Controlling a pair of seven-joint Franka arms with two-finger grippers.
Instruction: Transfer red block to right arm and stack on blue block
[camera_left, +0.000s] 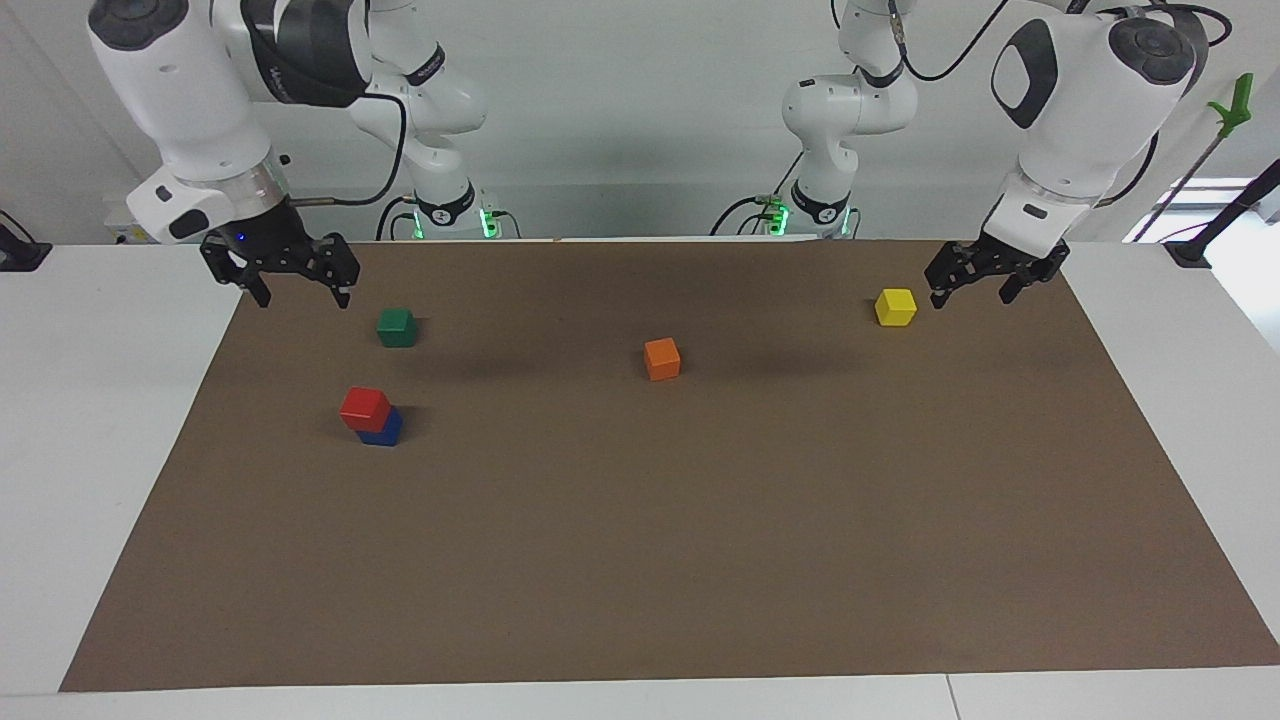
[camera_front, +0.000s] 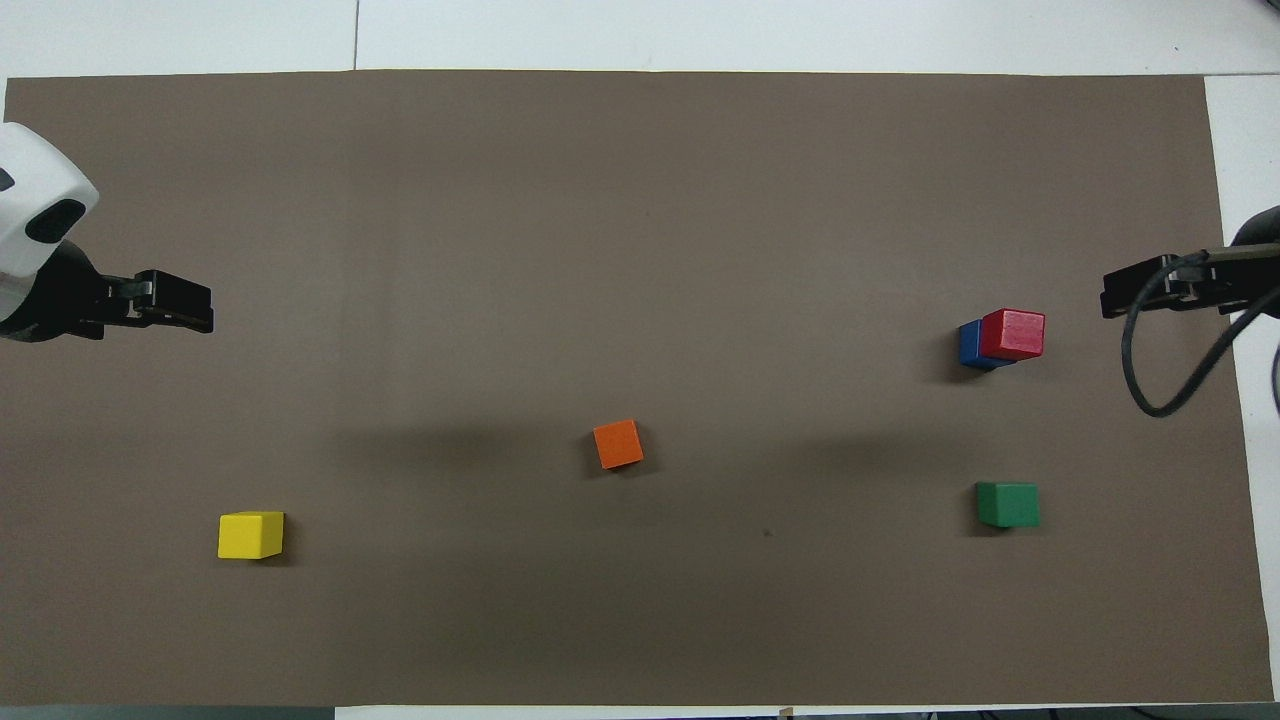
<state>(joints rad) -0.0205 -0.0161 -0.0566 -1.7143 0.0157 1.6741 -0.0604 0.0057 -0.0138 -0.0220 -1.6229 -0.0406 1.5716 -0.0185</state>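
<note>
– Job done yet?

– I think so. Start at the right arm's end. The right gripper (camera_left: 302, 298) hangs in the air over the edge of the mat (camera_left: 640, 560). Its fingers are spread wide and they hold nothing.

– Where is the red block (camera_left: 364, 408)?

– It sits on top of the blue block (camera_left: 386, 434), on the mat at the right arm's end. Nothing else touches it. The green block (camera_left: 397, 327) is nearer to the robots than the stack, with a gap between them.

– So what comes next?

– Not much, I think. The stack is made. The right gripper only needs to stay up and clear, so it does not bump the red block off.

– Could it fall?

– Maybe. The red block may sit a bit off the middle. I can't tell for sure.

– What are the blocks like?

– Small cubes, all the same size, with flat sides and sharp corners. They look hard and smooth, and the paint does not shine. The mat is brown, flat and dull, like card. It lies on a white table (camera_left: 100, 450).

– And the rest?

– The orange block (camera_left: 662, 358) is alone in the middle. The yellow block (camera_left: 895, 306) is at the left arm's end. The left gripper (camera_left: 972, 298) hangs high above the table, fingers wide, holding nothing.
</note>
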